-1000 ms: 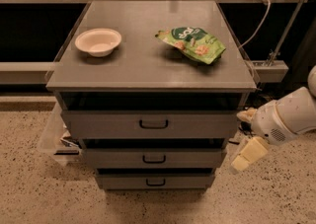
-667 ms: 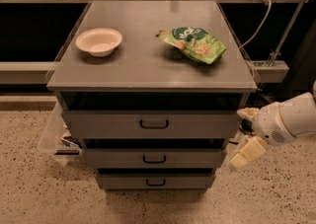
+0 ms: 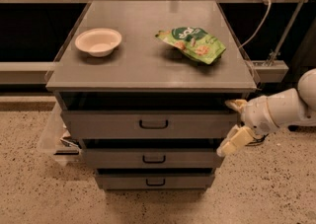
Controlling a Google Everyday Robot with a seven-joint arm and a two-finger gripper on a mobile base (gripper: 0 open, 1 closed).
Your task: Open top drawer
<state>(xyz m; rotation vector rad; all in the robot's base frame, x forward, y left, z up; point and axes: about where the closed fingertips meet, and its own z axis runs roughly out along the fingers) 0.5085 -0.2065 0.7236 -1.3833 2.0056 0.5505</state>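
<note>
The top drawer (image 3: 108,125) is the widest grey front panel under the cabinet top, with a dark loop handle (image 3: 153,125) at its centre. A dark gap shows above its front. My gripper (image 3: 233,124) is at the drawer's right end, to the right of the handle and apart from it. It is open, with one pale finger (image 3: 236,103) at the drawer's upper right corner and the other finger (image 3: 232,144) lower, by the middle drawer's right end. It holds nothing.
Two narrower grey drawers (image 3: 154,158) (image 3: 155,181) sit below. On the cabinet top (image 3: 143,65) lie a white bowl (image 3: 98,41) and a green snack bag (image 3: 192,43). A cable (image 3: 256,25) hangs at the right. A clear bin (image 3: 54,136) stands at the cabinet's left on speckled floor.
My gripper has moved a little left, closer to the right end of the top drawer. The drawers, bowl and bag have not moved.
</note>
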